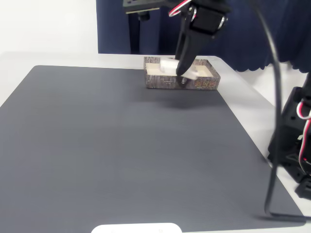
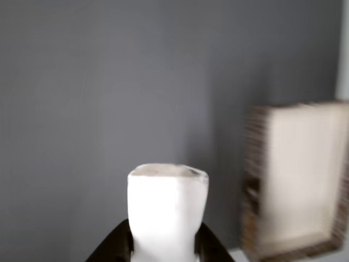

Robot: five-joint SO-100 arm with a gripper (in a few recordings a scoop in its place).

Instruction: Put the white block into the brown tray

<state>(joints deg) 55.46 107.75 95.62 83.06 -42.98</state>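
My gripper (image 1: 182, 74) hangs at the far side of the mat, shut on the white block (image 1: 168, 65). In the fixed view the block overlaps the brown tray (image 1: 163, 82), a shallow bark-patterned box with a cream inside and a gold label on its front. In the wrist view the white block (image 2: 167, 204) stands upright between the dark fingers (image 2: 115, 246) of my gripper (image 2: 166, 248). There the tray (image 2: 256, 164) lies blurred to the right of the block, with grey mat under the block.
A dark grey mat (image 1: 121, 145) covers most of the white table (image 1: 243, 82). A blue curtain (image 1: 252, 34) hangs behind. A black cable (image 1: 277, 97) drops down at the right. A wide white rounded strip (image 1: 136, 228) sits at the front edge.
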